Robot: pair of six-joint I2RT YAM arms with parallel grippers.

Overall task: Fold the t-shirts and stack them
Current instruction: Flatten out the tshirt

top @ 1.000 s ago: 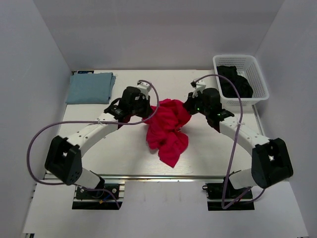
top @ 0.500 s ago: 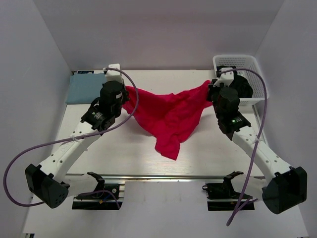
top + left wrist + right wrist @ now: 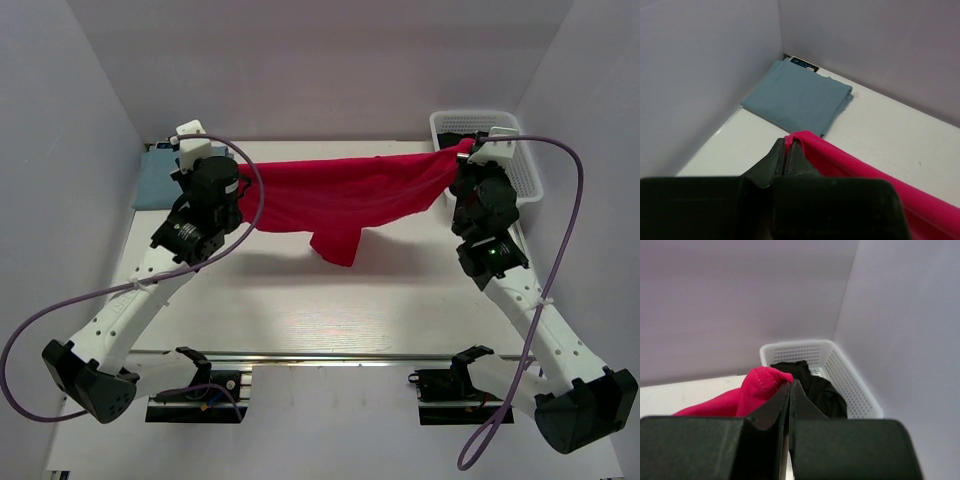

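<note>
The crimson red t-shirt (image 3: 345, 195) hangs stretched in the air between both arms, above the table's far half, a flap drooping from its middle. My left gripper (image 3: 788, 145) is shut on the red t-shirt's (image 3: 875, 182) left end. At the other side, my right gripper (image 3: 791, 385) is shut on the red t-shirt's (image 3: 755, 387) right end, which bunches against the left finger. The pale blue-grey t-shirt (image 3: 155, 178) lies folded flat in the table's far left corner, partly hidden behind the left arm; the blue-grey t-shirt (image 3: 797, 97) shows whole in the left wrist view.
A white lattice basket (image 3: 525, 165) stands at the far right corner with dark cloth (image 3: 822, 387) inside; the basket (image 3: 850, 377) sits just beyond the right gripper. Grey walls close in on three sides. Purple cables loop off both arms.
Both arms rose and spread apart, left going left, right going right. The red t-shirt went from a bunched heap on the table to a taut span held up between them.
</note>
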